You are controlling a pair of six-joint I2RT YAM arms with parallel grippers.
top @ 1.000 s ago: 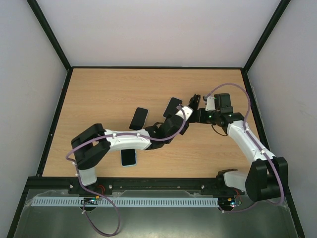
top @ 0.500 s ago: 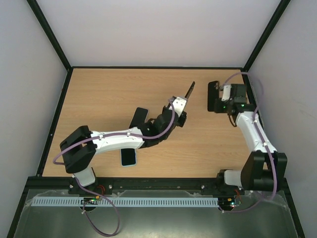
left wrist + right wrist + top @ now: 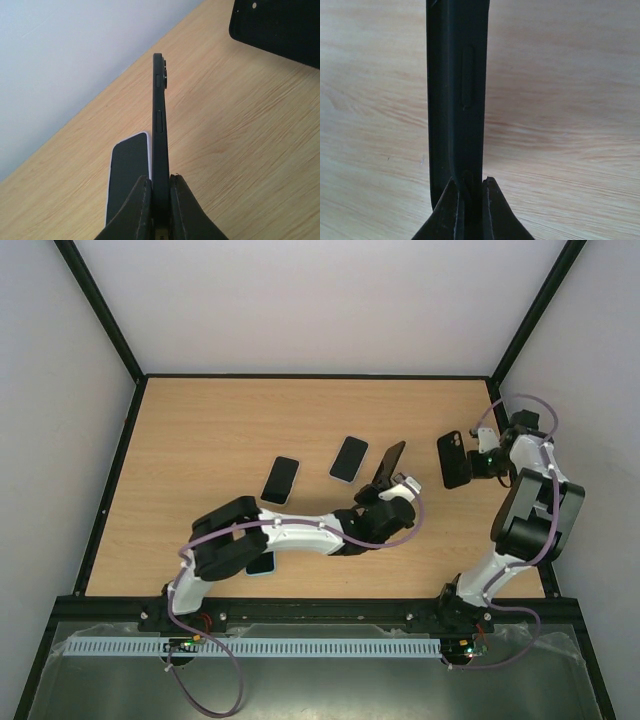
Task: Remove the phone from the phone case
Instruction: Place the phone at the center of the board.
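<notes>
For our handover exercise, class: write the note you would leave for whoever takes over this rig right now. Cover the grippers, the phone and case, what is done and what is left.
Left gripper: shut on the phone, held edge-on off the table.
Right gripper: shut on the case, held clear of the phone, to its right.
Done: phone and case are apart.
Left: probably just setting both down. Three other phones lie on the table, so aim for bare wood.
</notes>
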